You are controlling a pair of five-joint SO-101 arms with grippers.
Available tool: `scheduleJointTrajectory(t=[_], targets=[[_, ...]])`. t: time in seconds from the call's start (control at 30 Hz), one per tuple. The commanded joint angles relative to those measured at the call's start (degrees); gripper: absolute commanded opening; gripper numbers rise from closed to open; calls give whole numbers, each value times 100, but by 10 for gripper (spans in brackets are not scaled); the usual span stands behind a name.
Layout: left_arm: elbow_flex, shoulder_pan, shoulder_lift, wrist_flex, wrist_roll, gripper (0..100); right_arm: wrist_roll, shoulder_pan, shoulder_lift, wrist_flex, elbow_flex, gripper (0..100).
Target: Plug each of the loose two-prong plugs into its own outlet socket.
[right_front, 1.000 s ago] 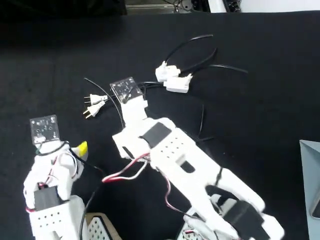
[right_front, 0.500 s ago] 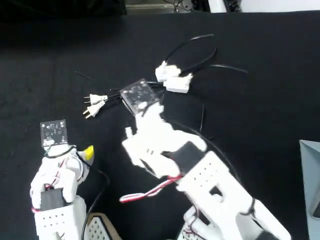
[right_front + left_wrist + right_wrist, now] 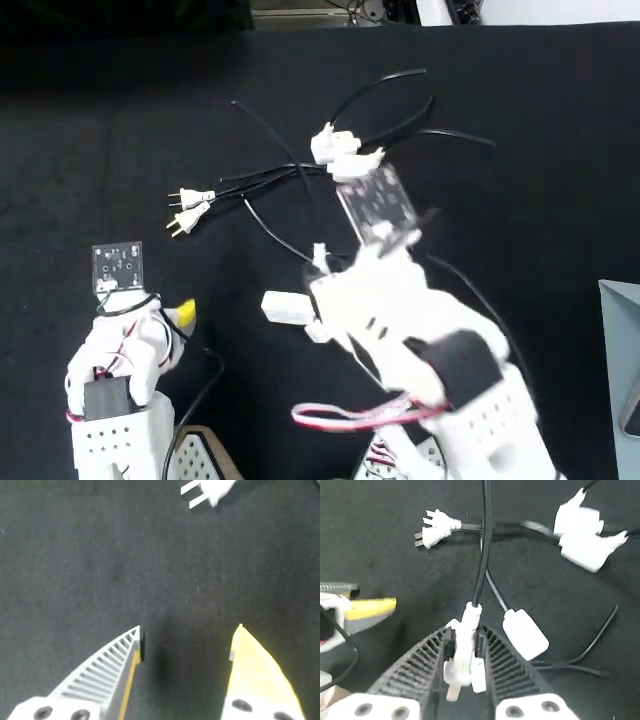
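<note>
In the right wrist view my right gripper (image 3: 463, 652) is shut on a white two-prong plug (image 3: 461, 650), prongs toward the camera, with its black cable (image 3: 484, 545) running away from it. The high view shows that plug (image 3: 318, 256) at the front of the right arm. Two loose white plugs (image 3: 188, 208) (image 3: 436, 527) lie side by side on the black table. Two white outlet sockets (image 3: 345, 155) (image 3: 582, 537) sit farther back. My left gripper (image 3: 187, 635) hovers open over bare cloth, short of a plug's prongs (image 3: 205, 491).
A white block-shaped adaptor (image 3: 525, 634) lies just beyond my right gripper. Black cables (image 3: 400, 100) loop around the sockets. The left arm's yellow finger (image 3: 182, 314) (image 3: 370, 607) is at the near left. A grey object (image 3: 622, 350) stands at the right edge.
The right arm has swung right, away from the two loose plugs, dragging the held plug's cable with it. The left arm has shifted slightly right and toward the near edge.
</note>
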Motion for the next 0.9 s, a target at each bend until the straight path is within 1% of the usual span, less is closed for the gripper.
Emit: scheduleJointTrajectory(t=[0.0,0.2,0.5,0.87], targets=[[110,40,-35,536,44,282,44,97,-541,334,-13,11],[110,22,-26,527,53,282,44,97,-980,501,57,12],[110,22,-26,527,53,282,35,105,-1024,255,910,12],[110,22,-26,527,53,282,26,105,-1024,141,963,12]])
